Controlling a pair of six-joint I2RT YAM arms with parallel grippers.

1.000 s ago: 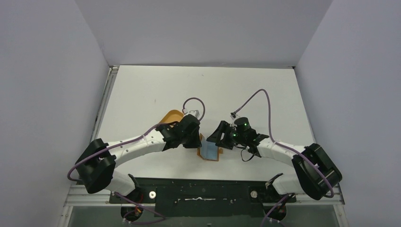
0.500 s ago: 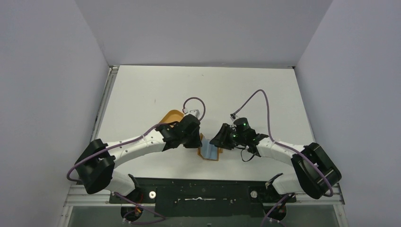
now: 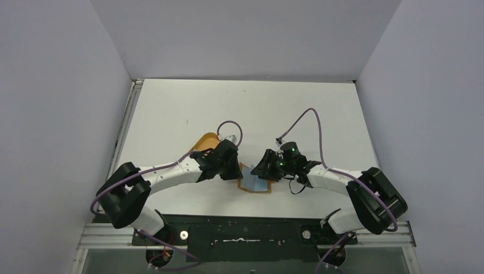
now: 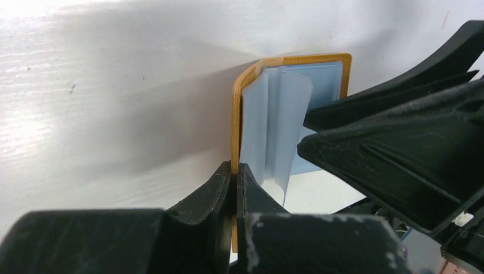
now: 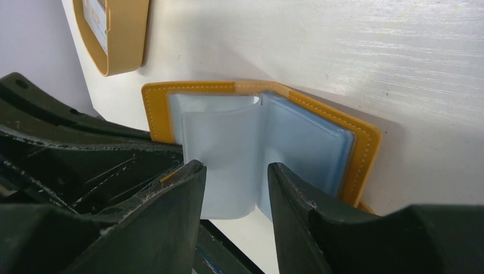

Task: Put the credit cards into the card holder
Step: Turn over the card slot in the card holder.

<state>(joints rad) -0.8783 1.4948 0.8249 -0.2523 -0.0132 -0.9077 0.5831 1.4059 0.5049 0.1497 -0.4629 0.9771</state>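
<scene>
Pinching the card holder (image 4: 236, 114), the left gripper (image 4: 234, 177) is closed tight, while the right gripper (image 5: 235, 171) stands half open over its sleeves (image 5: 222, 142), holding nothing

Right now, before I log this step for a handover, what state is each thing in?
card holder: open on the table, clear sleeves standing up.
left tool: shut on the card holder's cover edge.
right tool: open, astride one of the sleeves.
tray: on the table, something pale inside.
</scene>
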